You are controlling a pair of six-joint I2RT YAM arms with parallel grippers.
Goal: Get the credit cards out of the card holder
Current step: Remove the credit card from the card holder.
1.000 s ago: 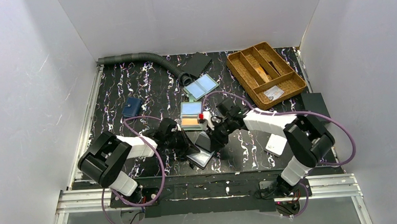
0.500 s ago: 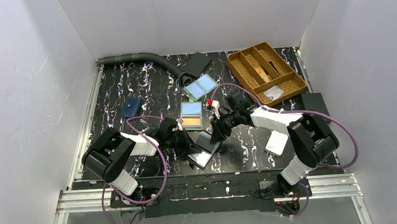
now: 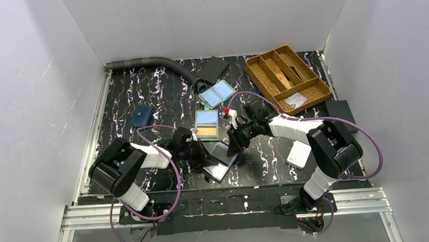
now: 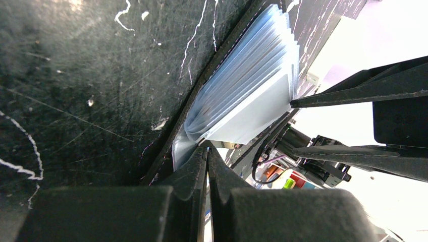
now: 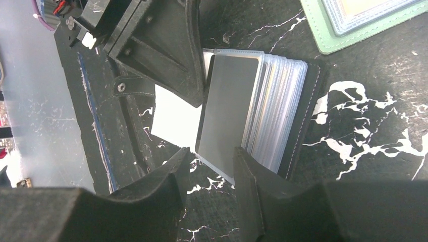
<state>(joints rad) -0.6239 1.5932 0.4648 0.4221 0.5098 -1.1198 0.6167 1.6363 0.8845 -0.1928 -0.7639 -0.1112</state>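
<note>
Patience: hold left gripper (image 4: 207, 149) pressed together, seemingly pinning black booklet (image 5: 306, 101) to tabletop (image 3: 161, 90). Lower spread right gripper (image 5: 212, 154) onto grey card (image 5: 229, 111), nip near edge, slide flat. Beyond, green card holder (image 5: 329, 43), blue card (image 3: 206, 118) and orange card (image 3: 206, 132) inside.

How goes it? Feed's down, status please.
Left gripper shut, tips at black sleeve book. Right gripper open over grey card. Green card holder: blue card, orange card inside. No obstruction.
</note>
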